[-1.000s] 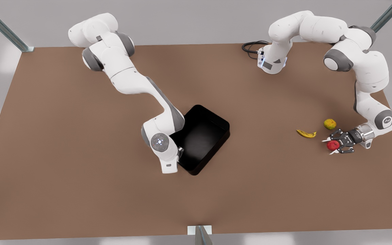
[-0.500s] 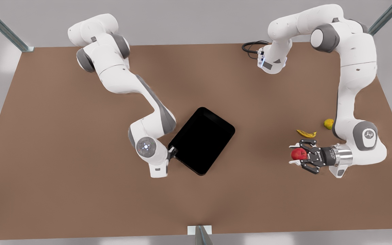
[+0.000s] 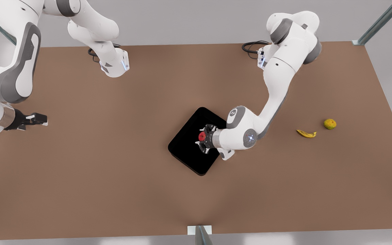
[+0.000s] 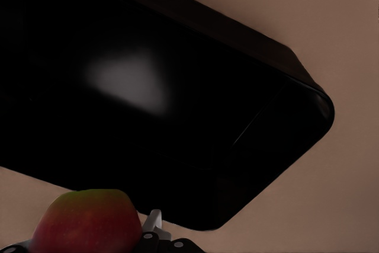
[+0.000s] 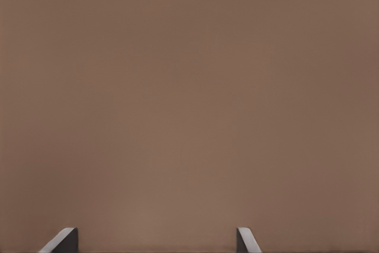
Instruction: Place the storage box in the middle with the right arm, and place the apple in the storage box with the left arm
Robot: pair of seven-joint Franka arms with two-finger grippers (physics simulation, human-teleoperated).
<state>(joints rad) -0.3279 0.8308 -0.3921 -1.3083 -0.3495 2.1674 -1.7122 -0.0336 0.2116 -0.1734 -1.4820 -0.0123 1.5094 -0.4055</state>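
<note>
No text, label, brand, number or sign can be read anywhere in the pictures.

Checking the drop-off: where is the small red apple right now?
In the front view the small red apple sits in the left end effector, over the glossy black storage box at mid-table, far from the yellow banana.
</note>
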